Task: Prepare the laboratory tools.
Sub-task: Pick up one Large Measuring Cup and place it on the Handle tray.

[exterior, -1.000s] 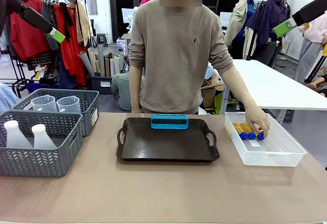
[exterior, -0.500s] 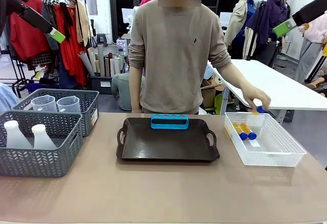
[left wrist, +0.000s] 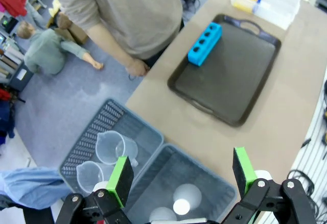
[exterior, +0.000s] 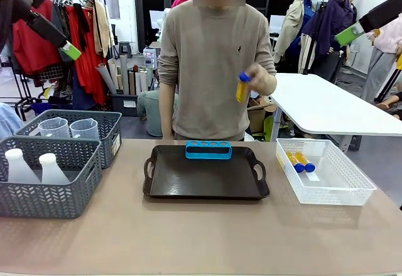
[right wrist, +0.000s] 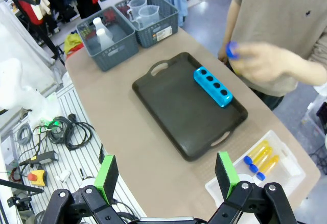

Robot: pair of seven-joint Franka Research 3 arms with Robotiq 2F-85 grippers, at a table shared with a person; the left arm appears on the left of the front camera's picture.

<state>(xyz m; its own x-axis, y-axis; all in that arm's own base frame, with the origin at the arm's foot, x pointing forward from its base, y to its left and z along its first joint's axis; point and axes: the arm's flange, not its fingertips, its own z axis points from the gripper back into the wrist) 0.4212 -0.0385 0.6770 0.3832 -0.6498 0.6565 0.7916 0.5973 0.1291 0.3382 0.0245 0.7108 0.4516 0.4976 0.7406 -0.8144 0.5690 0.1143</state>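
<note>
— Light level in here?
— Bright and even, lit from above. Shadows on the tabletop [exterior: 201,238] are soft and short.
— Glare?
— A dull sheen on the black tray [exterior: 207,178]; nothing blown out.
— Sharpness?
— Front view: crisp. Right wrist view: the person's hand [right wrist: 260,63] is smeared by motion. Both wrist views bow straight edges, most strongly toward the corners.

As you watched, the person's hand [exterior: 264,80] lifted one blue-capped amber tube [exterior: 242,87] from the white basket [exterior: 352,189] to chest height.

Clothes rack [exterior: 85,37], white table [exterior: 333,109] behind
</note>
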